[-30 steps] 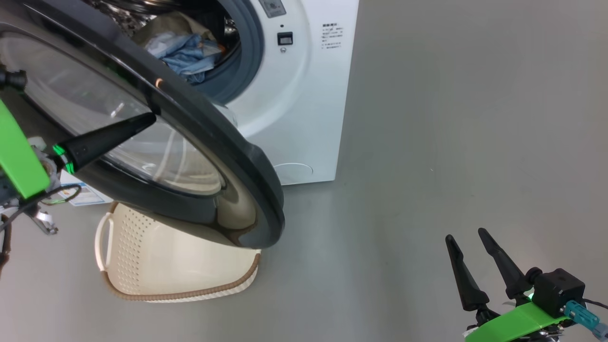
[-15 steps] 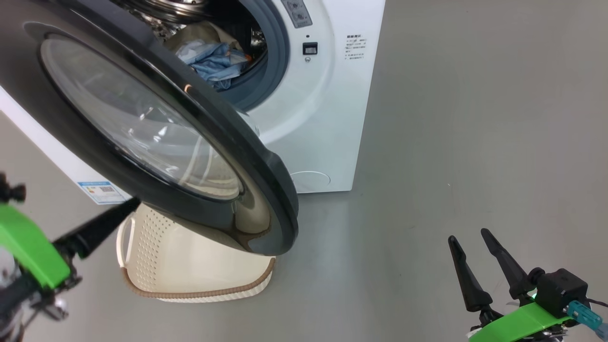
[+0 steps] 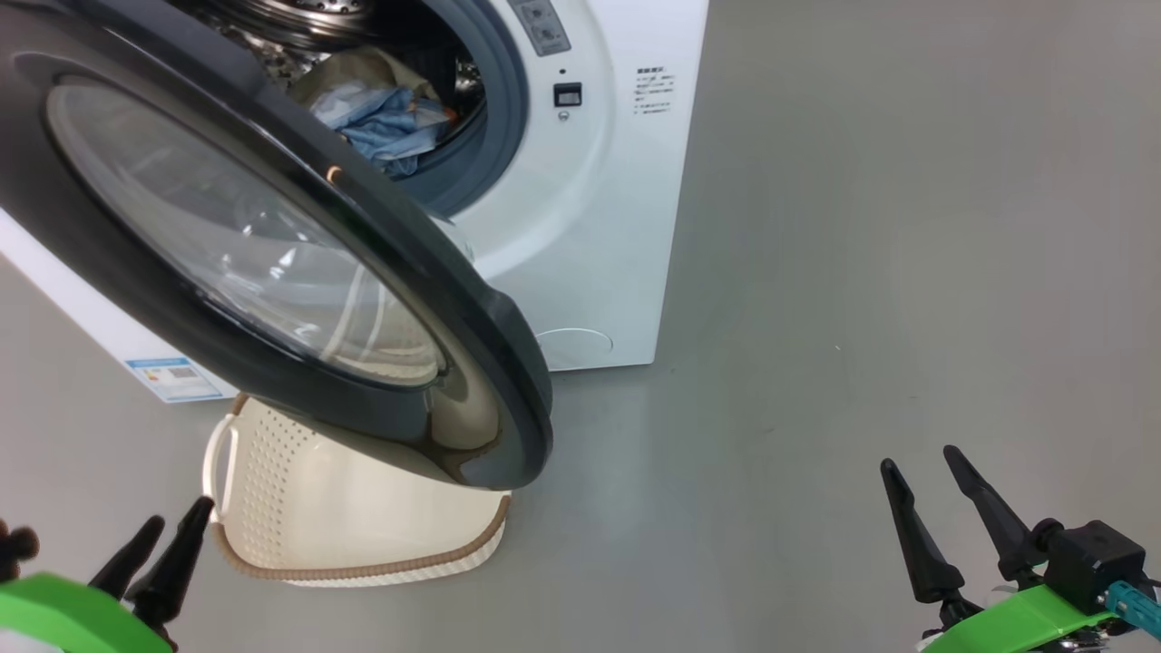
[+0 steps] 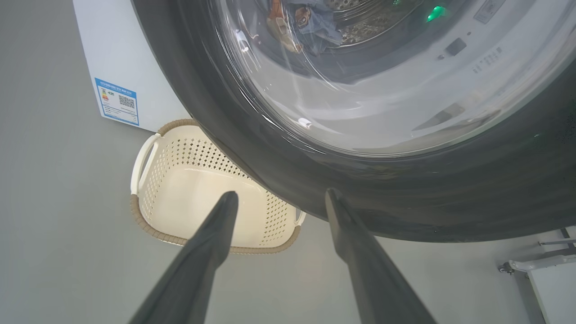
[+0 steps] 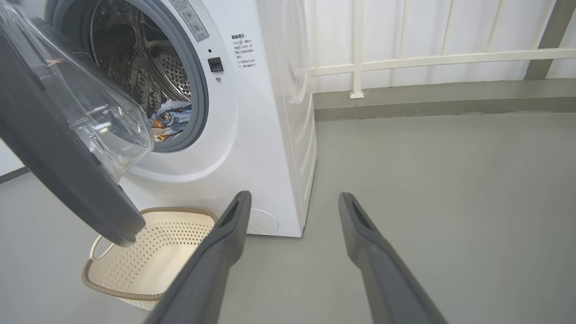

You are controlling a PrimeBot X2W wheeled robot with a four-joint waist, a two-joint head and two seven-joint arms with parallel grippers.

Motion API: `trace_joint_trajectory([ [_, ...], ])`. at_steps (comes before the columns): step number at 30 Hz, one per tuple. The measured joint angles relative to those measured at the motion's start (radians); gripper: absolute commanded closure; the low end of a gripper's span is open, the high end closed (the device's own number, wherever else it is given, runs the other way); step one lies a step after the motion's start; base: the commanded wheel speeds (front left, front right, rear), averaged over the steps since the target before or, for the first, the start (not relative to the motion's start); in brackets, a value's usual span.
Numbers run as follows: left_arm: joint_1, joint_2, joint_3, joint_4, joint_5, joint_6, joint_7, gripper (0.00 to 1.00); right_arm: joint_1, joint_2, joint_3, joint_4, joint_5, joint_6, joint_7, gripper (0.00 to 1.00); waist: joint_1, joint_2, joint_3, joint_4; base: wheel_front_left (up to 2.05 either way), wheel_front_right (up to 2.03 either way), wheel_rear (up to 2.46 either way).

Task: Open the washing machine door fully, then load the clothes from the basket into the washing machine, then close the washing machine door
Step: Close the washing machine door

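The left gripper [image 3: 178, 512] sits low at the near left, its jaws spread and empty. It is just beside the basket's white handle and clear of the door. The basket [image 3: 272, 472] stands on the floor [image 3: 862, 272] right in front of the machine, probably so that each garment has only a short way to go. The door [image 3: 245, 236] hangs part-open over the basket's far side, swung out from the left.

Through the gap, the clothes [image 3: 385, 122] lie in the drum, blue on cream, so loading looks done and closing the door is likely what remains. The white machine [image 3: 590, 227] stands behind. At the near right, the right gripper [image 3: 919, 458] is well apart from everything, jaws released and empty, probably parked out of the door's swing.

The head view hides much of the basket under the door. The left wrist view looks in from below the rim, and the basket [image 4: 180, 153] shows a bare bottom. It seems empty, though one corner stays covered. That view also shows the clothes [image 4: 310, 18] through the glass and the left gripper [image 4: 281, 194] aimed at the door's lower rim. The right wrist view shows the door side-on with its glass bowl bulging toward the drum, and a white railing [image 5: 360, 58] beyond.
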State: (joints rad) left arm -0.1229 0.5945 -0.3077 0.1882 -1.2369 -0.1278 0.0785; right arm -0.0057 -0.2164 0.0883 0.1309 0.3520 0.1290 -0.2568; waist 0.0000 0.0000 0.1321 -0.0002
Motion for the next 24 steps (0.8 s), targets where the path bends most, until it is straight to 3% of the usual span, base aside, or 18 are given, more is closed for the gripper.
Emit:
trace_joint_trajectory([
  [7, 0.024, 0.010, -0.127, 0.092, 0.016, 0.000, -0.263, 0.00, 0.006, -0.010, -0.019, 0.005, 0.000, 0.000, 0.000, 0.00, 0.0000, 0.0000, -0.006, -0.032, 0.00, 0.00, 0.00],
  [12, 0.025, 0.008, -0.155, 0.136, 0.045, 0.000, -0.325, 0.00, 0.006, -0.012, -0.029, 0.006, 0.000, 0.000, 0.000, 0.00, 0.0000, 0.0000, -0.013, -0.051, 0.00, 0.00, 0.00],
  [24, 0.102, -0.166, 0.091, 0.085, 0.411, 0.000, -0.327, 0.00, 0.007, -0.013, -0.042, 0.005, 0.000, 0.000, 0.000, 0.00, 0.0000, 0.0000, -0.025, -0.067, 0.00, 0.00, 0.00],
])
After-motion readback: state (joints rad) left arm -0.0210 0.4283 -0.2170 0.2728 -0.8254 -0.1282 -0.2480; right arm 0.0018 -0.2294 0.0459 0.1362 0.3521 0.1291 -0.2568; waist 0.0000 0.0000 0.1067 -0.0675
